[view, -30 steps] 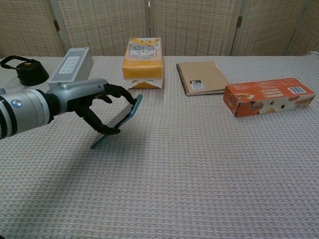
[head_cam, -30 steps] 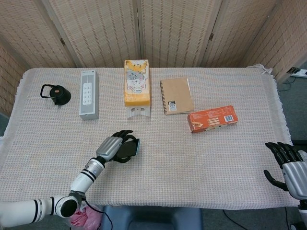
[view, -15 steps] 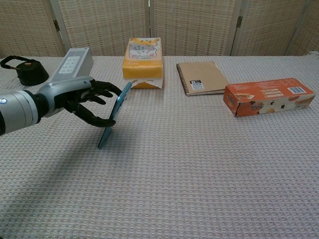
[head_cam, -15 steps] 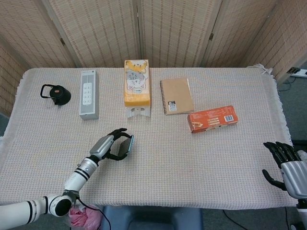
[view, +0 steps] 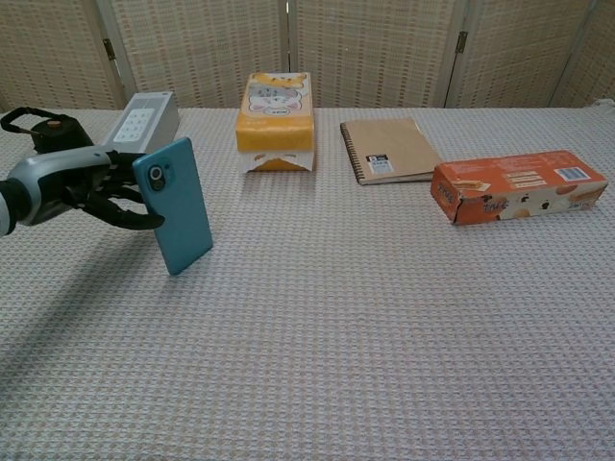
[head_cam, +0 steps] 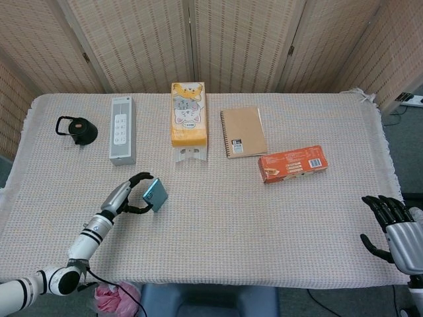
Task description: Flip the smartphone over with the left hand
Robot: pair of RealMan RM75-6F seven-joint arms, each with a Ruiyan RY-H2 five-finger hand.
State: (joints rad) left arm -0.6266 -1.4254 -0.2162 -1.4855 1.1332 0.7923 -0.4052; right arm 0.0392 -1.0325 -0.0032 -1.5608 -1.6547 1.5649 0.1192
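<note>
Smartphone (view: 174,205) now stands almost upright on its lower edge on the tablecloth (head_cam: 264,218), teal back and camera lens facing the chest view; half a second ago it showed only its thin edge, and a second ago it leaned low with the screen side up. Left hand (view: 82,187) has swung leftward with it and pinches it from behind, fingers curled on the hidden face. Right hand (head_cam: 395,228) hovers at the table's right edge, fingers spread, holding nothing. Judgement: flip is past its halfway point; what remains is lowering the phone screen-down and letting go
</note>
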